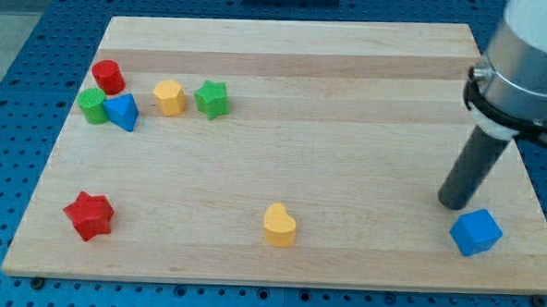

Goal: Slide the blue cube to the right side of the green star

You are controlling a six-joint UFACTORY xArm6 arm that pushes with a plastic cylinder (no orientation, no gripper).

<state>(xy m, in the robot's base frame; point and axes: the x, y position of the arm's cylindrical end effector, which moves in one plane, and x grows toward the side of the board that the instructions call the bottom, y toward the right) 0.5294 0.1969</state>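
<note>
The blue cube [475, 232] sits near the view's bottom right corner of the wooden board [350, 101]. The green star [212, 99] lies far off at the upper left, just right of a yellow hexagonal block [169, 97]. My tip [452, 206] rests on the board just up and to the left of the blue cube, very close to it, perhaps touching its upper left edge.
A red cylinder [108, 75], a green cylinder [94, 106] and a blue triangular block [122, 112] cluster at the left edge. A red star [89, 215] lies at the bottom left. A yellow heart [279, 225] lies at the bottom middle.
</note>
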